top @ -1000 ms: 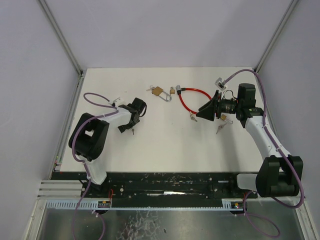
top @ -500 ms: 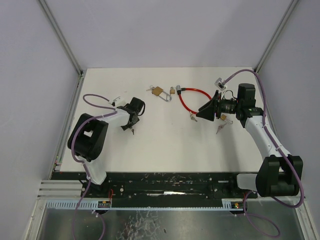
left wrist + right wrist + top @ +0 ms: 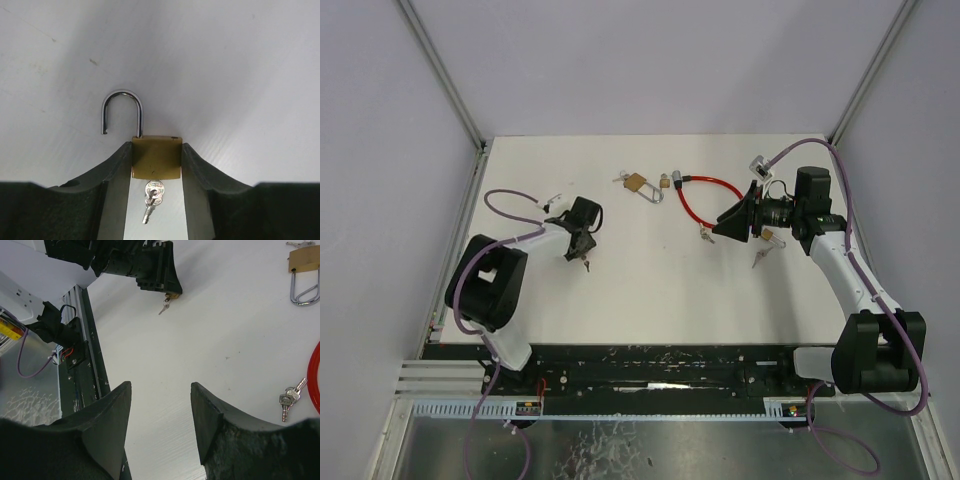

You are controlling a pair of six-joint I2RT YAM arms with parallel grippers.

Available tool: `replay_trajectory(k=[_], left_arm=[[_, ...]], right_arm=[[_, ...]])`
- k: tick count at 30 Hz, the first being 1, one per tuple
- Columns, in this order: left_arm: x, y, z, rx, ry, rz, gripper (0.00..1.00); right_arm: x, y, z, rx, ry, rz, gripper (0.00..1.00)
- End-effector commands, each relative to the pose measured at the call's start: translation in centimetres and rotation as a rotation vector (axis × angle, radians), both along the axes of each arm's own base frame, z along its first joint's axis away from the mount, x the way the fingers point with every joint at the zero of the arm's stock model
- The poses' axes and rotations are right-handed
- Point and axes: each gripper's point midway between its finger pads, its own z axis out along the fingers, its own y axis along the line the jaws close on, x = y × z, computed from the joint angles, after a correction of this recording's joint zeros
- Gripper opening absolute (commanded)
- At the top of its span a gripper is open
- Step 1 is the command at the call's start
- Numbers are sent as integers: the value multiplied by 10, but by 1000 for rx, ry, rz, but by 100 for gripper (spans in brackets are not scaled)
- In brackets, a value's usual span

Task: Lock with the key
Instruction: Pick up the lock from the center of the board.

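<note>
1. Padlock (image 3: 156,157), small, brass: lies on the left part of the table, shackle (image 3: 122,107) sprung open, key (image 3: 152,197) in its base.
2. Left gripper (image 3: 156,147): jaws pressed against both sides of the padlock body. Advice: hold it square and firm, leaving shackle and key free.
3. Right gripper (image 3: 161,390): jaws apart, empty, well apart from the padlock on the right.
4. Table (image 3: 650,300): white, flat. Also bears a long-shackle padlock (image 3: 642,185), a red cable lock (image 3: 705,200) and loose keys (image 3: 705,236).
5. Walls (image 3: 650,70): pale, plain.

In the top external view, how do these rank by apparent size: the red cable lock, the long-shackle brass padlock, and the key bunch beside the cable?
Largest to smallest:
1. red cable lock
2. long-shackle brass padlock
3. key bunch
All lie flat at a similar distance from the camera, so the order is sure.
</note>
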Motion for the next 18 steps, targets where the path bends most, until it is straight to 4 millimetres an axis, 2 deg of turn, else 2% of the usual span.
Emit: replay_trajectory(k=[1, 4, 7, 13, 15, 18], left_arm=[[-1, -22, 18, -61, -27, -200, 12], [5, -44, 46, -117, -110, -381, 12], [4, -77, 76, -208, -221, -608, 11], [-14, -143, 123, -440, -381, -1009, 1], [-21, -164, 131, -537, -400, -1124, 0], [-29, -196, 145, -641, -423, -1278, 0]], right_arm=[[3, 1, 18, 11, -61, 22, 58], [4, 1, 15, 6, -71, 22, 58], [-2, 2, 16, 7, -121, 57, 57], [-18, 6, 6, -37, -358, 185, 65], [-29, 8, 2, -52, -511, 274, 74], [-37, 10, -5, -85, -787, 382, 93]])
